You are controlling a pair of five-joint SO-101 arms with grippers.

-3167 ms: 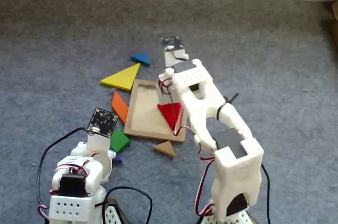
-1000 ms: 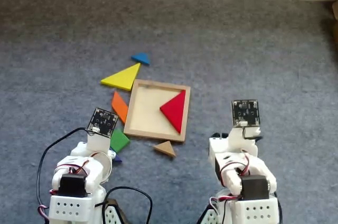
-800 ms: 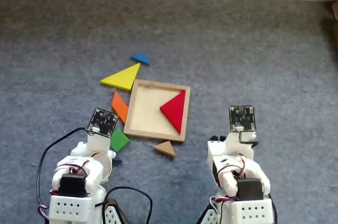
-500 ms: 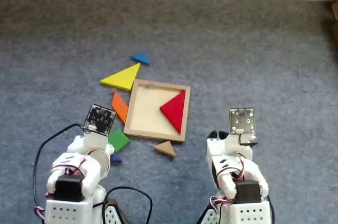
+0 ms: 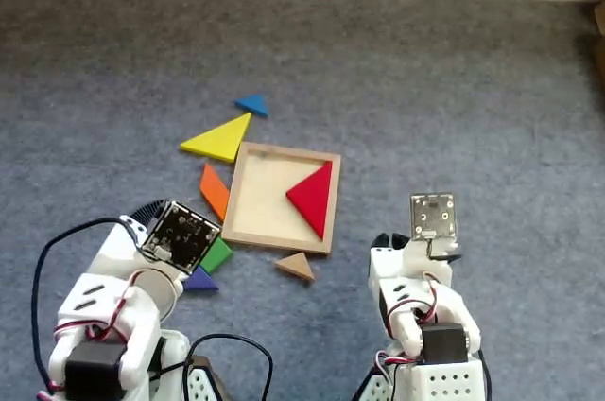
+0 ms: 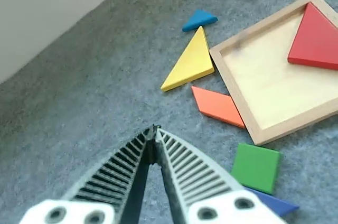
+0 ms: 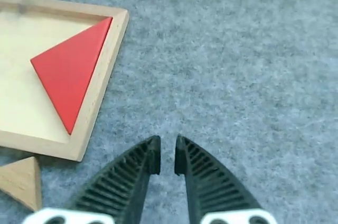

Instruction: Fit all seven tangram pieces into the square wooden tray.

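Square wooden tray [image 5: 258,200]: centre of the high view, on grey carpet [image 5: 473,89]. Its interior is bare apart from one piece.

Red triangle [image 5: 314,196]: inside the tray. Its long edge lies along the right rim and its apex points left, toward the tray's middle.

Yellow triangle [image 5: 220,139]: at the tray's upper-left corner. Its long axis runs from lower left to upper right.

Orange parallelogram [image 5: 215,190]: just beside the left rim, with its long axis roughly along that rim.

Small blue triangle [image 5: 252,104]: above the yellow one, and all but touching it.

Green square [image 5: 216,252] and dark blue triangle [image 5: 199,279]: off the tray's lower-left corner.

Tan triangle [image 5: 297,266]: just below the lower rim.

Open room: broad carpet lies to the right of the tray and above it.

Left gripper [image 6: 155,129]: fingers pressed together, empty, over carpet left of the pieces.

Right gripper [image 7: 162,155]: fingers a narrow gap apart, empty, over carpet lower right of the tray.
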